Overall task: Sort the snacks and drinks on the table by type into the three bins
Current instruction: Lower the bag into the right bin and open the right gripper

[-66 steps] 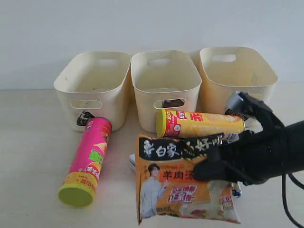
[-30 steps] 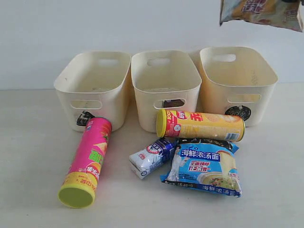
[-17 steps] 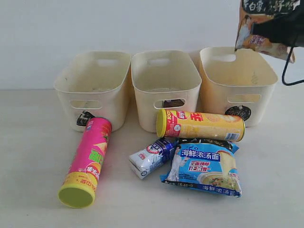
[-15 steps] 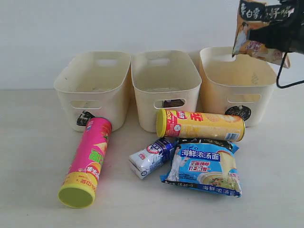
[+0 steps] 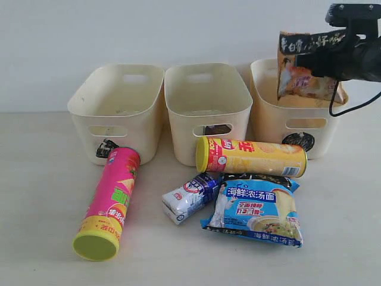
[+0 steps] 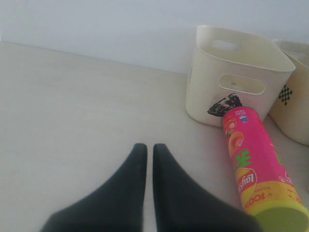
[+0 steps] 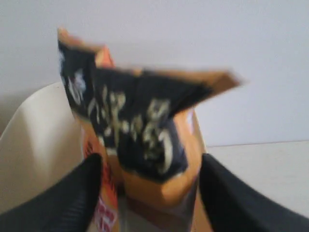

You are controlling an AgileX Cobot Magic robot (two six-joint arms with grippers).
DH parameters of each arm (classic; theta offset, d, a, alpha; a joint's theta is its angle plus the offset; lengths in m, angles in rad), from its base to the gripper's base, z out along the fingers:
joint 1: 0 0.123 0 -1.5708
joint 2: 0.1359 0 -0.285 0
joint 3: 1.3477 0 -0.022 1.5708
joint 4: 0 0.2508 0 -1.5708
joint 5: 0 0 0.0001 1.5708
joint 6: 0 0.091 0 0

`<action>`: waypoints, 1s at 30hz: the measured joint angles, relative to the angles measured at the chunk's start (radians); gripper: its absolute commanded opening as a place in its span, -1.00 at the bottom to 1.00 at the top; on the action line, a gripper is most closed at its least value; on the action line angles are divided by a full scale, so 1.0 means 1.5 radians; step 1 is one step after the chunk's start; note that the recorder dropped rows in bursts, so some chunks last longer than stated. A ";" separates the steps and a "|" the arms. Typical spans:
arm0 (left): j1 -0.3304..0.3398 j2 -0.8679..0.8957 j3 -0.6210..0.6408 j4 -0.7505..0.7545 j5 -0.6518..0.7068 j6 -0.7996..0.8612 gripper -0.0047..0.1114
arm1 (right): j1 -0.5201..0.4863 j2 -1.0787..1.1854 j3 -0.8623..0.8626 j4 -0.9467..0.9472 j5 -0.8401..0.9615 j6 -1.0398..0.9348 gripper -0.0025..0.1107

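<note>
Starting far left of the middle bin: the left gripper hovers well above the bare worktop, its two black fingers pressed together with only a sliver between them, holding nothing. The pink tube lies on its side, left of the middle bin and nearer the camera, base end touching the left bin, lid end pointing away from it. The left arm is plainly the nearer one for that tube.

Right in front of the middle bin lies the yellow tube, long axis crosswise, lid end facing left. Nearer the camera than that sit the small carton and the blue packet, just beside each other.

Now right of the middle bin, and here's the action: the right gripper is up in the air, pinching the orange-black packet by its upper part. The packet hangs long axis roughly level, and its lower edge looks to be dipping into the mouth of the right bin. The bin sits straight below the gripper, so the next move should need only a release.
</note>
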 measured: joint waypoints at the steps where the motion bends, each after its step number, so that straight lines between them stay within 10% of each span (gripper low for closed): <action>1: 0.000 0.000 0.000 0.000 0.000 0.000 -0.84 | 0.000 0.000 -0.003 0.000 0.000 -0.001 0.63; 7: 0.000 0.000 0.000 0.000 0.000 0.000 -0.84 | 0.000 -0.034 -0.003 0.000 0.002 -0.001 0.35; 15: 0.000 0.000 0.000 0.000 0.000 0.000 -0.84 | 0.000 -0.157 -0.003 0.001 0.078 -0.016 -0.96; 30: 0.000 0.000 0.000 0.000 0.000 0.000 -0.84 | 0.000 -0.225 -0.001 0.004 0.663 -0.016 -0.93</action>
